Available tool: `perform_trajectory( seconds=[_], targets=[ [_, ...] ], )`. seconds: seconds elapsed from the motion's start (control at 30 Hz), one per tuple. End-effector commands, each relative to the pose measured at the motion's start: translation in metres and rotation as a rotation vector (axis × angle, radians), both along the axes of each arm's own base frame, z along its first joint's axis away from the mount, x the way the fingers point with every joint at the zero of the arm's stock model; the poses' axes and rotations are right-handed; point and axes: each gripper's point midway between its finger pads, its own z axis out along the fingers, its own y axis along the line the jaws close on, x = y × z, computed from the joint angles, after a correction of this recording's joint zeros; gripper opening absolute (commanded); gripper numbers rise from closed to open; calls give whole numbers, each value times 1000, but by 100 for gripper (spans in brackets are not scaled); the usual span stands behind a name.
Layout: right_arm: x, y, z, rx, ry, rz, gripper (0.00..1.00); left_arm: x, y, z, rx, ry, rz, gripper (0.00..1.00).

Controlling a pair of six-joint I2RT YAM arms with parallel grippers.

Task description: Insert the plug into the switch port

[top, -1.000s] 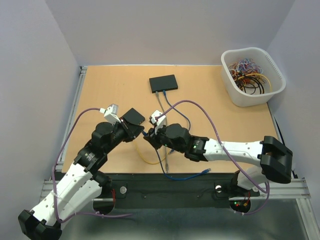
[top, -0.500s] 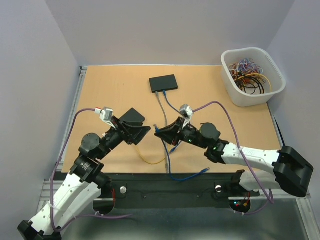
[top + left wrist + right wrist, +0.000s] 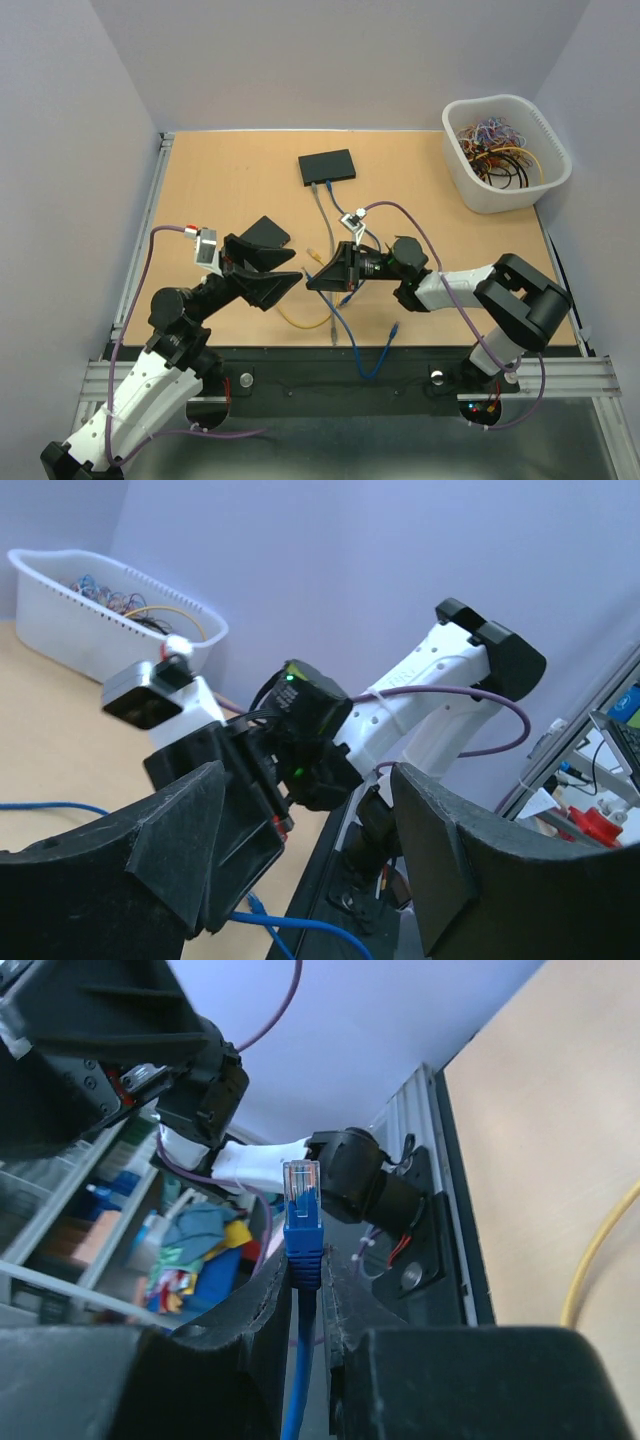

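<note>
Two grippers meet tip to tip above the near middle of the table. On the left, the left gripper has its fingers spread wide with nothing between them. Just below it, a yellow cable loops on the wood. Beside it, the right gripper is clamped on the blue plug. The plug's clear tip sticks out past the fingertips toward the left arm, and its blue cable runs back between the fingers. The switch lies well apart at the back of the table, with a grey cable leaving its near side. At far right, a white bin holds tangled cables.
</note>
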Motion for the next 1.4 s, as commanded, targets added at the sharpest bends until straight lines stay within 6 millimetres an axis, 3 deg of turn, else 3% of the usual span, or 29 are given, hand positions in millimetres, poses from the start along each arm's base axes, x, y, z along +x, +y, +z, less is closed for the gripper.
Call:
perform_trajectory(
  seconds=[0.0, 0.33, 0.53, 0.57, 0.6, 0.67, 0.7, 0.73, 0.8, 0.87, 0.93, 1.03, 1.07, 1.13, 1.2, 1.23, 1.27, 1.3, 1.33, 1.37],
  targets=[
    [-43, -33, 107, 417, -369, 125, 0, -14, 3, 20, -37, -131, -26, 77],
    [-48, -35, 110, 419, -371, 147, 0, -8, 3, 11, -29, -104, -3, 72],
    [-47, -34, 106, 404, -383, 121, 0, 8, 5, 1, 15, -17, 63, 67],
    [-37, -27, 95, 347, -373, 90, 0, 14, 7, 0, 30, 6, 98, 67],
    [-31, -27, 95, 325, -370, 38, 1, 31, 16, -1, 31, 51, 199, 67],
    [-10, -20, 80, 231, -438, -86, 0, 54, 33, -19, 95, 181, 351, 67],
    [16, -15, 62, 89, -363, -206, 0, 75, 52, -28, 94, 251, 508, 69],
    [31, -13, 21, -107, -372, -265, 0, 83, 62, -40, 122, 306, 580, 70],
    [53, -18, 0, -251, -381, -375, 0, 98, 73, -55, 147, 340, 677, 75],
    [80, -28, -13, -373, -387, -499, 0, 105, 71, -63, 161, 340, 686, 80],
    [93, -37, -40, -523, -388, -546, 0, 117, 66, -74, 186, 366, 699, 82],
    [107, -41, -60, -646, -388, -578, 1, 136, 64, -93, 219, 422, 732, 84],
    [111, -41, -61, -665, -384, -588, 1, 142, 64, -88, 201, 410, 737, 84],
    [116, -36, -61, -697, -390, -581, 0, 158, 73, -98, 207, 437, 785, 84],
    [119, -32, -76, -747, -379, -562, 0, 171, 80, -94, 185, 417, 826, 84],
    [125, -26, -68, -739, -386, -563, 0, 182, 91, -105, 208, 441, 871, 84],
    [126, -23, -85, -791, -383, -535, 0, 189, 96, -102, 210, 425, 887, 84],
    [127, -19, -88, -804, -389, -520, 0, 196, 101, -106, 219, 433, 906, 84],
    [132, -9, -80, -792, -406, -509, 0, 207, 114, -118, 239, 464, 934, 84],
    [130, -3, -98, -842, -412, -466, 0, 214, 117, -125, 245, 472, 931, 84]
  ],
)
